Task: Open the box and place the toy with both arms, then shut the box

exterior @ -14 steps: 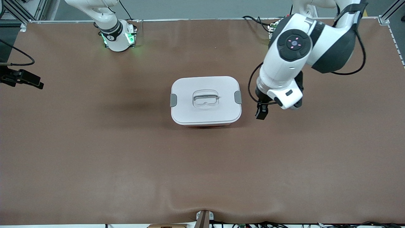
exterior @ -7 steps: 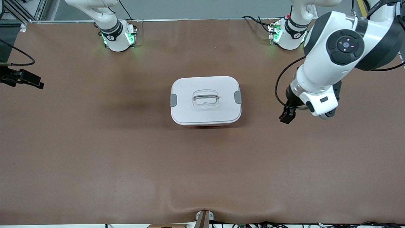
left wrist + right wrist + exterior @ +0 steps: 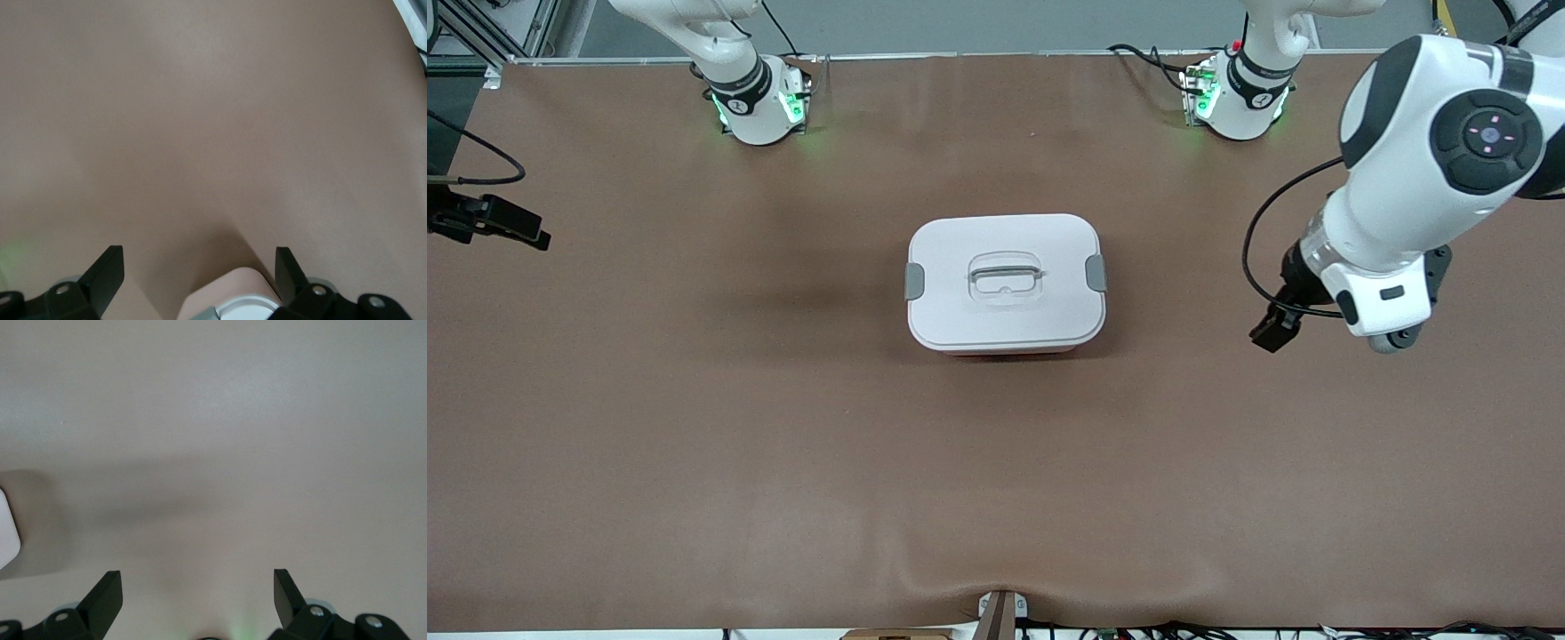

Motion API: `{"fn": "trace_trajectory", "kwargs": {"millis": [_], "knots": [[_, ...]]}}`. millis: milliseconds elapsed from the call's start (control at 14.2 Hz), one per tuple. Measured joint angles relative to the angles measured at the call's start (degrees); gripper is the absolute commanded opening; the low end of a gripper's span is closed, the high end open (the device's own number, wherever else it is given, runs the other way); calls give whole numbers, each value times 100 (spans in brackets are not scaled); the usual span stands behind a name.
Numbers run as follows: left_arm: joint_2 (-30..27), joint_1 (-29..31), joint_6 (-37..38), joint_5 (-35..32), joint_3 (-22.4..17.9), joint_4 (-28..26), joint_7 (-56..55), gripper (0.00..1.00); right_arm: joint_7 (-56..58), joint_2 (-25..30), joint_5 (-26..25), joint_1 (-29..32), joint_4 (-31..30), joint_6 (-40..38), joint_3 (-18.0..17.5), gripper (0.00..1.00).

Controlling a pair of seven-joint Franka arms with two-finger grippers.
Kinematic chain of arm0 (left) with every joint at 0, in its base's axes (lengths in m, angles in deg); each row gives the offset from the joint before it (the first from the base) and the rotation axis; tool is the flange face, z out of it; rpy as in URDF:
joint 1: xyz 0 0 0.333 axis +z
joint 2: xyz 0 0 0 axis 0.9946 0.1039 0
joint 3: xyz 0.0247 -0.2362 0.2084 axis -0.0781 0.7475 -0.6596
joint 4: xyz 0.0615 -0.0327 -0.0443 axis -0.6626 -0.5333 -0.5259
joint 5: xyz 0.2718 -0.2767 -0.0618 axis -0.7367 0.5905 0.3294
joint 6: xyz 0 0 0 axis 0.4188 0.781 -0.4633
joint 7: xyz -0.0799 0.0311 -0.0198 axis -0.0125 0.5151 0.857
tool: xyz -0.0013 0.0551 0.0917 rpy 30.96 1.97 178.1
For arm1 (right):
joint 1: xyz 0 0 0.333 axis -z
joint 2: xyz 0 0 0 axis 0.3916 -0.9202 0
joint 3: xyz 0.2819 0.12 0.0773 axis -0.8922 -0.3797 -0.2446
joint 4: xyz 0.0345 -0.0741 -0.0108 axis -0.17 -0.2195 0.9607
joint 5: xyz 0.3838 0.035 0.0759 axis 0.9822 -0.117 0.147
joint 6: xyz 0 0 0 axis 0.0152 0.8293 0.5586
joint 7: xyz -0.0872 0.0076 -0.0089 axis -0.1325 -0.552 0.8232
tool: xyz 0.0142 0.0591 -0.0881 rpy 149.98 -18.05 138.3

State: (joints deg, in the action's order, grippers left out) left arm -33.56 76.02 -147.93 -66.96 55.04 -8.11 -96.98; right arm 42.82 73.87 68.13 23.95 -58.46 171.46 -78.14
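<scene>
The box (image 3: 1006, 283) sits near the middle of the brown table (image 3: 694, 427), resting flat with its lid on. From above it shows a white lid (image 3: 1005, 316) with rounded corners, longer toward the arms' ends of the table than it is deep. A grey clip (image 3: 914, 281) sits at the end toward the right arm and another grey clip (image 3: 1096, 273) at the end toward the left arm; both lie against the lid's edge. A grey handle (image 3: 1005, 275) lies folded down in a shallow recess at the centre of the lid. Along the edge nearest the front camera a thin strip of pink tub wall shows under the lid.

The left gripper (image 3: 1276, 327) hangs over bare table toward the left arm's end, well apart from the box, with its white wrist above it. In the left wrist view its fingers (image 3: 107, 273) stand wide apart with nothing between them.

The right gripper (image 3: 197, 597) is over bare table too; its fingers (image 3: 105, 595) are spread wide and hold nothing. A white corner of the box lid shows at the edge of the right wrist view.
</scene>
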Motion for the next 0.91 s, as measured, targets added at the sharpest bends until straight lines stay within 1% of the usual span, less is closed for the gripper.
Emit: {"fn": "trace_trajectory", "kwargs": {"millis": [211, 493, 774, 915], "knots": [[-1, 216, 0, 0, -1, 0, 426, 100, 0, 0, 0, 0, 0, 4, 1, 100], [-1, 226, 0, 0, 16, 0, 700, 100, 0, 0, 0, 0, 1, 6, 1, 100], [-83, 241, 0, 0, -9, 32, 1457, 100, 0, 0, 0, 0, 4, 12, 3, 100], [-141, 276, 6, -2, -23, 32, 1639, 100, 0, 0, 0, 1, 5, 16, 9, 100]]}}
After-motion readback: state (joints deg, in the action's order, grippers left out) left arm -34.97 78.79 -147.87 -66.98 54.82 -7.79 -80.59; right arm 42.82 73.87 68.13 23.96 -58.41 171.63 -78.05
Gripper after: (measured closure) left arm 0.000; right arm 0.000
